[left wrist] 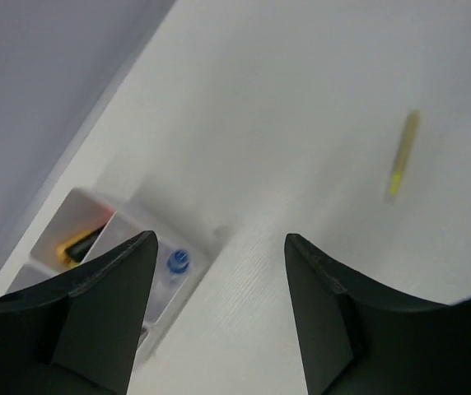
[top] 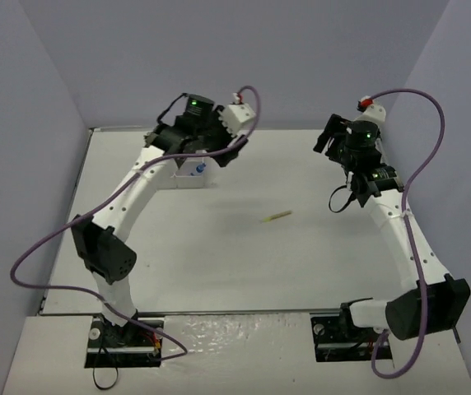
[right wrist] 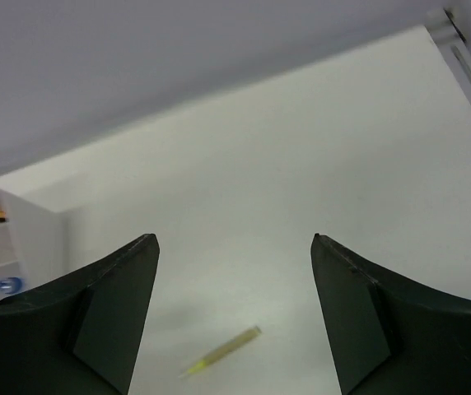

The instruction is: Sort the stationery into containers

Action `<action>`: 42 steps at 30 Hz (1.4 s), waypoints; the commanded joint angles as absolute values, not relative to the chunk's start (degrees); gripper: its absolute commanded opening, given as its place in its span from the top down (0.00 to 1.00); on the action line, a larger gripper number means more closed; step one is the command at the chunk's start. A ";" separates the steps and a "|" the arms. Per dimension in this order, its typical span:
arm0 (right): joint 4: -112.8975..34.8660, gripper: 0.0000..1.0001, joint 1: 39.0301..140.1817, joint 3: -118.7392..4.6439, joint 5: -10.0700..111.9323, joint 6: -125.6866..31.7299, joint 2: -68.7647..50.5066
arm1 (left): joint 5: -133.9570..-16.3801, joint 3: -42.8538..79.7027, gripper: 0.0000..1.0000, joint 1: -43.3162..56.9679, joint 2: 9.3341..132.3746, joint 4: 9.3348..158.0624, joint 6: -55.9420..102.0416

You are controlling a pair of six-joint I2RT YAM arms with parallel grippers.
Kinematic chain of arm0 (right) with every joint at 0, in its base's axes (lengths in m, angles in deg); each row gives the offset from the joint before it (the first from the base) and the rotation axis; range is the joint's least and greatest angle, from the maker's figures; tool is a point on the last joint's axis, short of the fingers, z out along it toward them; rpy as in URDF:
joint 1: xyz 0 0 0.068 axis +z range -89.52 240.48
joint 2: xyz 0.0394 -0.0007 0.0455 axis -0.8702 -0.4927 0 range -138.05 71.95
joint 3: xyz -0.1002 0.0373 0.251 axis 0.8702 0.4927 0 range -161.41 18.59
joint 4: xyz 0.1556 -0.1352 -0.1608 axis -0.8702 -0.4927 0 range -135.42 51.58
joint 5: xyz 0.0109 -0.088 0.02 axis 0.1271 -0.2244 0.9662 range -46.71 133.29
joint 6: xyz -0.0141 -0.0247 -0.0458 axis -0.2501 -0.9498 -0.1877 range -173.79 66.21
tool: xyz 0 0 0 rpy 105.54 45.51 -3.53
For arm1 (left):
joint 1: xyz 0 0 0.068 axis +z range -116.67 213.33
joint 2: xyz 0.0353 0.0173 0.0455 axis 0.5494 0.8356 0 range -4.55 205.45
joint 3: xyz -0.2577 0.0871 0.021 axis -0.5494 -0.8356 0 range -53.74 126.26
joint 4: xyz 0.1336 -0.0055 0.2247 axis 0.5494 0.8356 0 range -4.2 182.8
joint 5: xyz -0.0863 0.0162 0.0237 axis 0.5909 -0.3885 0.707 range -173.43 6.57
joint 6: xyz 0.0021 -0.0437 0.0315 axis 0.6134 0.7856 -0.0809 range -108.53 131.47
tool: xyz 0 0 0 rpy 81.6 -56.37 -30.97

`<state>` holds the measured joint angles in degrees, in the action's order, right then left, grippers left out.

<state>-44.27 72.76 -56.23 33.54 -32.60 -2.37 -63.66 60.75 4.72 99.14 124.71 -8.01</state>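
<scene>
While a slim yellow pen (top: 277, 217) lies flat on the smooth white table (top: 318, 263), well apart from the white plastic compartment block (top: 188, 179) holding a small blue-capped bottle (left wrist: 177, 262), the left gripper (left wrist: 219, 247) and right gripper (right wrist: 235, 243) hang with black wedge-shaped jaws wide, empty.

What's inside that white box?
One slot of the box holds a blue-capped bottle; another holds a yellow and black thing. The left pincer covers the other slots.
</scene>
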 commanded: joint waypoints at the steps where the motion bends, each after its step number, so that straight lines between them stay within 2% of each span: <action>1: -48.97 0.31 56.40 -46.96 44.86 -28.68 -1.95 | -61.26 65.05 0.36 -4.87 107.55 128.34 -11.99; 6: -49.23 0.31 53.47 -44.45 45.16 -30.11 -0.20 | -57.90 71.98 0.31 -10.66 120.01 129.20 -10.89; 11: -49.23 0.31 53.25 -43.57 44.65 -31.08 1.42 | -59.94 83.05 0.29 -13.18 134.18 132.45 -8.47; 18: -49.20 0.31 53.10 -41.34 46.90 -32.00 2.74 | -69.51 83.34 0.29 -16.28 139.85 127.49 -10.30; 21: -49.25 0.31 53.01 -40.52 46.37 -32.44 4.13 | -71.44 83.13 0.39 -16.42 140.95 128.59 -8.92; 23: -49.29 0.31 53.03 -40.28 45.40 -32.92 5.21 | -71.48 82.64 0.60 -16.42 141.07 130.09 -8.48; 24: -49.24 0.31 53.09 -40.22 45.02 -33.03 5.54 | -70.95 82.20 0.73 -16.42 140.85 130.86 -8.48; 25: -49.29 0.31 52.98 -40.27 44.96 -33.05 5.76 | -69.95 81.22 0.91 -16.42 140.19 131.37 -8.48; 26: -49.32 0.31 52.90 -40.34 44.96 -33.03 5.81 | -69.14 80.02 0.99 -16.42 139.30 131.30 -8.32; 32: -49.31 0.31 52.82 -40.92 45.94 -32.87 4.89 | -65.48 75.93 1.00 -15.64 133.08 127.25 -5.08; 42: -49.25 0.32 52.74 -40.70 47.25 -32.21 7.05 | -53.58 90.12 1.00 -2.48 125.52 121.45 10.14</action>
